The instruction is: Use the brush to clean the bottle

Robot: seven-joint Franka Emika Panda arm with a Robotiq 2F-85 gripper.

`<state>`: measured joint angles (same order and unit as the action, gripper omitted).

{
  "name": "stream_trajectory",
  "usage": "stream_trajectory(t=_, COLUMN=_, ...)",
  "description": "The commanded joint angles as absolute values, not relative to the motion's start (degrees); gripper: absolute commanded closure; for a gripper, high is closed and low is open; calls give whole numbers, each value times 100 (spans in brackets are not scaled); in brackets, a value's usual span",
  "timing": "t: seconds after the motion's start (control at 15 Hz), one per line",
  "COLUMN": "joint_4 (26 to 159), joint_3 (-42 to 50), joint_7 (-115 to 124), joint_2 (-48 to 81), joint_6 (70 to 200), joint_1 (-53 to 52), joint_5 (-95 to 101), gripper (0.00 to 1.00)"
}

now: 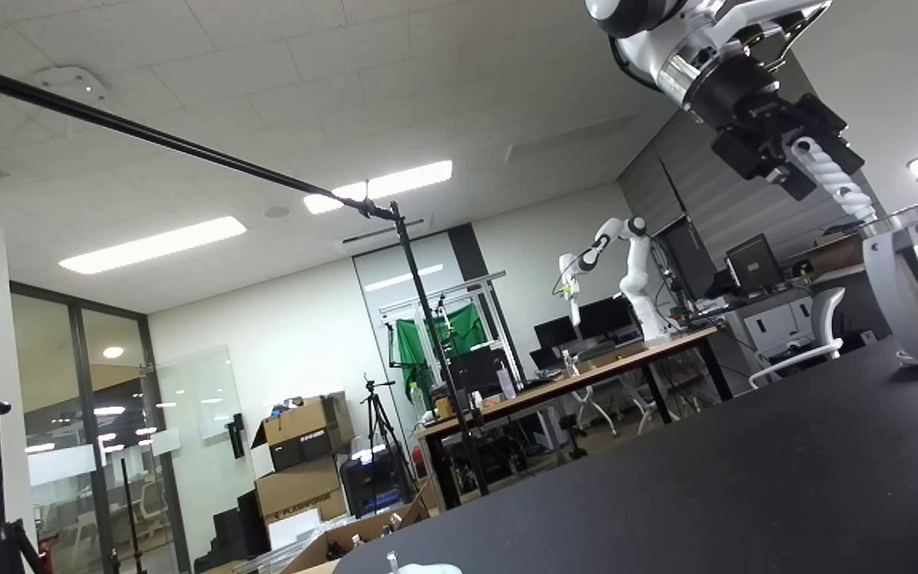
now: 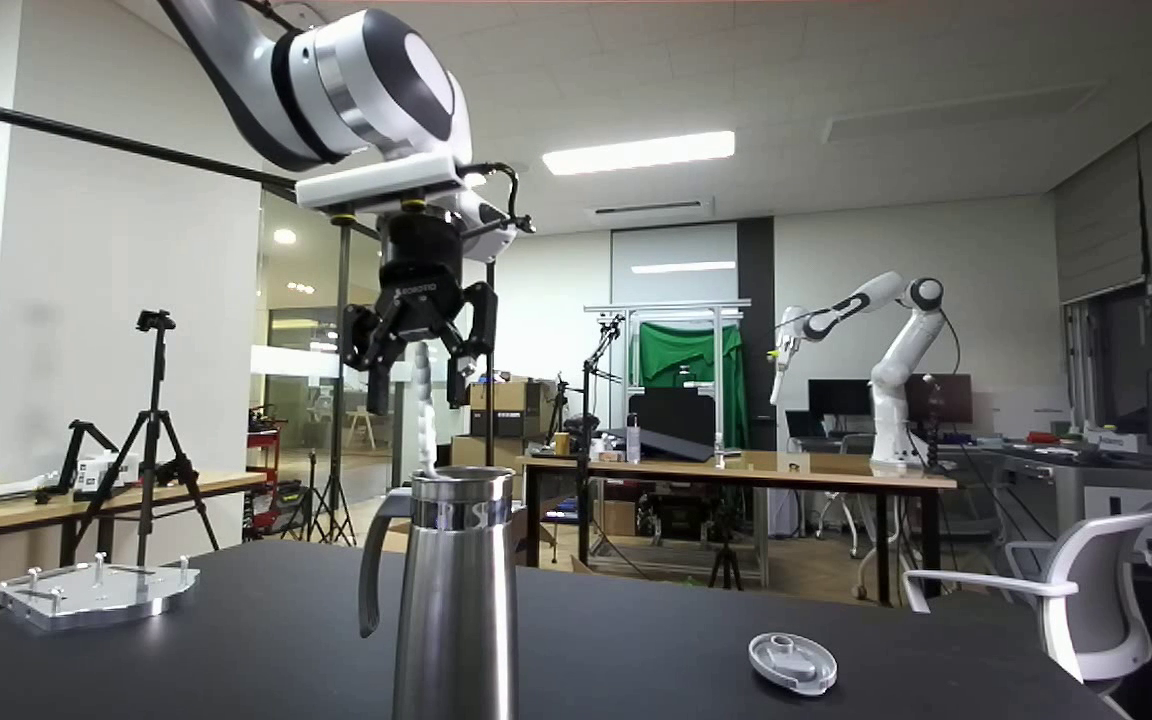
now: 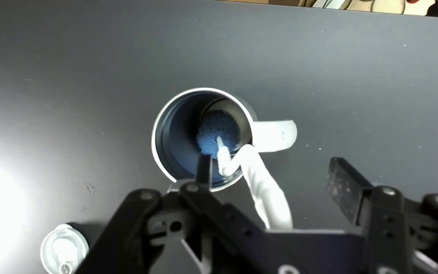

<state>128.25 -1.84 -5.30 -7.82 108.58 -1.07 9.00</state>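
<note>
Wrist view: fingers (image 3: 350, 190) apart; brush (image 3: 257, 175) between them, clear of both; its long axis slants away down into bottle (image 3: 180, 139), blue head (image 3: 219, 127) inside; bottle upright on tabletop (image 3: 356, 95); closing across that axis likely next.

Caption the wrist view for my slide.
Brush with its blue head inside the bottle, open claw straddling the twisted white handle.
</note>
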Motion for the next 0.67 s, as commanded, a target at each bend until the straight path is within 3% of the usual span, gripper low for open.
stream_trajectory(t=0.0, joint_4=12985, joint_3=-141, joint_7=-351, joint_2=-950, joint_6=10995, joint_1=-89, joint_5=867, gripper=52)
stream_trajectory(t=0.4, joint_4=13085, joint_3=-65, joint_7=-353, joint_2=-1136, joint_6=11011, joint_1=-36, joint_5=763, gripper=94)
stream_trajectory(t=0.53, joint_4=13134, joint_3=-20, joint_7=-375, joint_2=-1282, joint_6=10988, joint_1=-16, joint_5=671, gripper=100)
stream_trajectory(t=0.6, joint_4=13153, joint_3=-2, joint_7=-386, joint_2=-1355, joint_6=10957, joint_1=-4, joint_5=624, gripper=97)
